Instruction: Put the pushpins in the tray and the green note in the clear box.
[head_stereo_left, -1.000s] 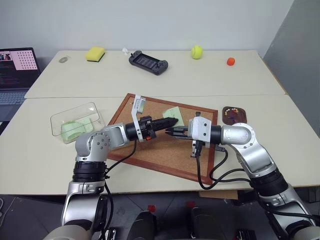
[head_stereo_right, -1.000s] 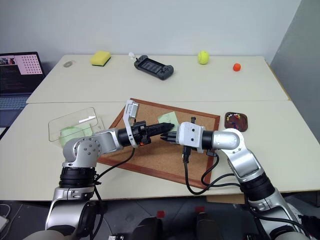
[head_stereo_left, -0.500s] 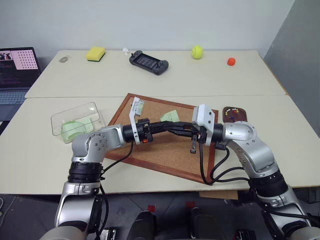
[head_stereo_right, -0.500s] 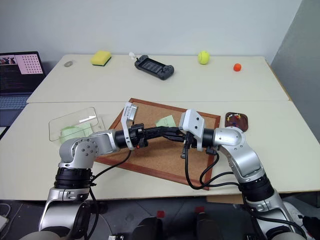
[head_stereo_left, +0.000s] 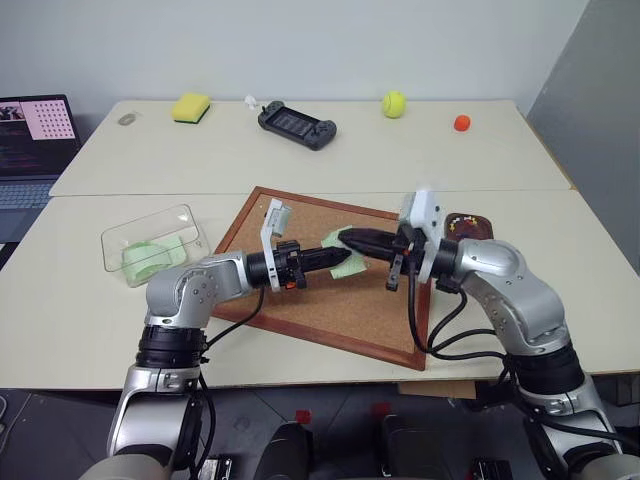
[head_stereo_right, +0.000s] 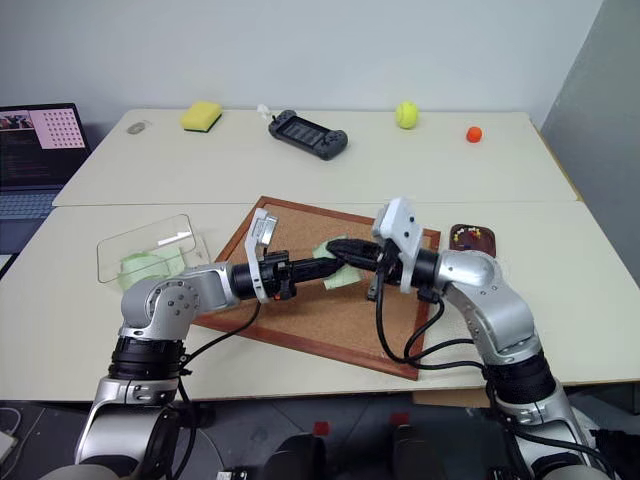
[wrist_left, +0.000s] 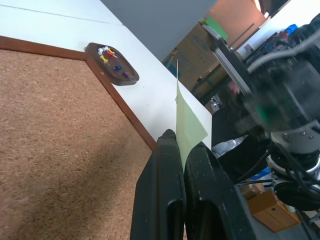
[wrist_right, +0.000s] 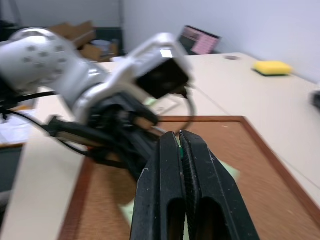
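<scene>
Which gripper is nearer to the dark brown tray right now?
Right. The right gripper hangs over the corkboard, its arm passing just beside the tray. The left gripper, jaws shut on the green note, sits farther toward the clear box.

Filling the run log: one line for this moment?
left gripper: shut on green note | right gripper: shut, beside note | both over corkboard | clear box: holds other notes

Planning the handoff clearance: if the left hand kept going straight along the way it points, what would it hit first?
Most likely the right hand, just past the green note that the left hand pinches; their tips nearly meet over the corkboard, though depth is unclear.
</scene>
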